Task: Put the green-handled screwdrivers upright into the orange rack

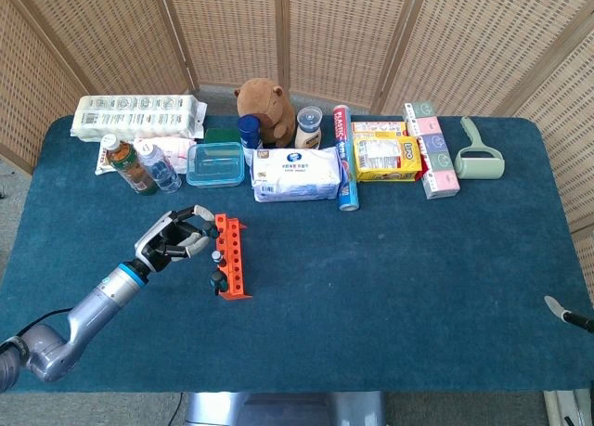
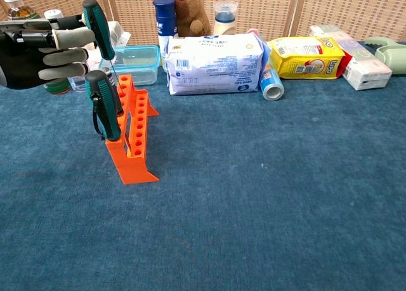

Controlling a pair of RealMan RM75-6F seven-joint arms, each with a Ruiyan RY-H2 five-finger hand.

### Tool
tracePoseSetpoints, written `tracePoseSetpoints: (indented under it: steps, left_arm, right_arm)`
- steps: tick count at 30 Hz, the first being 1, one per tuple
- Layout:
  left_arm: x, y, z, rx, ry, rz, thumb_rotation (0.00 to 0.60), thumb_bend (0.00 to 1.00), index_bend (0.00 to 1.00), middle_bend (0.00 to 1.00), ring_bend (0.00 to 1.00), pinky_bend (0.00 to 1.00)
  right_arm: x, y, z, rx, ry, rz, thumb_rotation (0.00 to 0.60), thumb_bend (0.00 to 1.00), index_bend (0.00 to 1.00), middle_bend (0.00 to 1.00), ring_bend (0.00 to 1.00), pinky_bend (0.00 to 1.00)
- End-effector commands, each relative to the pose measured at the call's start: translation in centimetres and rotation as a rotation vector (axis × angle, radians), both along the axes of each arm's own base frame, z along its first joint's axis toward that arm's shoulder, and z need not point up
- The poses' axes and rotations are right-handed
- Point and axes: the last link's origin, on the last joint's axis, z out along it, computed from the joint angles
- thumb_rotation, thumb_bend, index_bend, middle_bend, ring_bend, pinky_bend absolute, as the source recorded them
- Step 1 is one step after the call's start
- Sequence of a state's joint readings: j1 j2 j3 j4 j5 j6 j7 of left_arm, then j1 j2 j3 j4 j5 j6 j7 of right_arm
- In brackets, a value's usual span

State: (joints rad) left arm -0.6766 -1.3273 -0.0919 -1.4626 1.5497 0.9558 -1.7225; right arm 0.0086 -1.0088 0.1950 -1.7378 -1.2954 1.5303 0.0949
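The orange rack (image 1: 233, 257) (image 2: 134, 137) stands left of centre on the blue table. One green-handled screwdriver (image 2: 103, 107) (image 1: 219, 279) stands upright in its near end. My left hand (image 2: 39, 50) (image 1: 173, 240) is just left of the rack and holds a second green-handled screwdriver (image 2: 98, 30) by the handle. That one tilts slightly, its shaft reaching down to a hole further back in the rack. Only a grey sliver of my right hand (image 1: 568, 314) shows at the right edge of the head view.
Along the back stand bottles (image 1: 128, 163), a clear lidded box (image 1: 215, 163), a wipes pack (image 1: 297, 174), a plush toy (image 1: 264, 109), a blue can (image 1: 346, 192), a yellow packet (image 1: 386, 157) and a lint roller (image 1: 479, 155).
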Motion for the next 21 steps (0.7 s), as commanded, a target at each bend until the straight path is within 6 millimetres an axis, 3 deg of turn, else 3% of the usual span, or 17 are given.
tracePoseSetpoints:
  steps: [1, 21]
  left_arm:
    - [0.1, 0.0, -0.2, -0.005, 0.003, -0.002, 0.600, 0.50, 0.56, 0.96, 0.97, 0.99]
    - [-0.7, 0.4, -1.4, -0.016, 0.026, 0.027, 0.600, 0.50, 0.56, 0.96, 0.97, 0.99]
  right_arm:
    - [0.0, 0.0, 0.0, -0.001, -0.001, 0.001, 0.600, 0.09, 0.07, 0.06, 0.00, 0.00]
    - [0.0, 0.1, 0.2, -0.002, -0.015, 0.005, 0.600, 0.09, 0.07, 0.06, 0.00, 0.00]
